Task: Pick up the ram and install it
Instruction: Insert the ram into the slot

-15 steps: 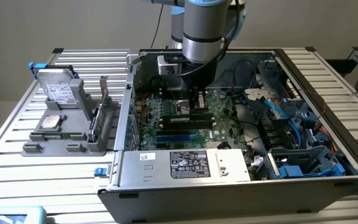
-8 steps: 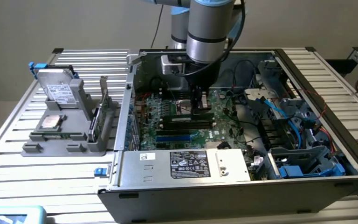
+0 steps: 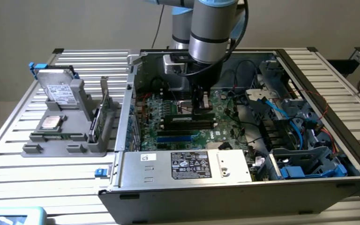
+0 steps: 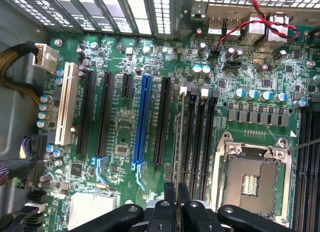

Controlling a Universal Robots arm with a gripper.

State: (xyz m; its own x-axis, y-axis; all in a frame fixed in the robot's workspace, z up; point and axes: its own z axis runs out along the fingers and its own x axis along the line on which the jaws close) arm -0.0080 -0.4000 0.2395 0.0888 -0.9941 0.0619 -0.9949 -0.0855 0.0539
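In the exterior view, the arm reaches down into the open computer case [image 3: 230, 199], and the gripper [image 3: 200, 107] hangs low over the motherboard [image 3: 178, 133]. Straight below it lie dark memory slots [image 3: 186, 123], and the stick in its grasp is hard to make out against them. Beyond the case wall, well away from the gripper toward the exterior view's left, a grey holder [image 3: 61, 140] on the slatted table [image 3: 17, 168] carries a silvery processor chip [image 3: 50, 123] and an upright expansion card [image 3: 102, 105].

In the wrist view, the gripper [image 4: 177, 192] has its two black fingers [image 4: 170, 194] pressed together on the ram [image 4: 178, 137], which shows edge-on as a thin line running away from the fingertips. The ram lines up with the first of the black memory slots [image 4: 198, 137]. Whether it is seated there cannot be told. To one side of the held stick sits the empty processor socket [image 4: 250, 179]. To the other side are a long blue slot [image 4: 142, 122] and, farther off, a white slot [image 4: 65, 109].
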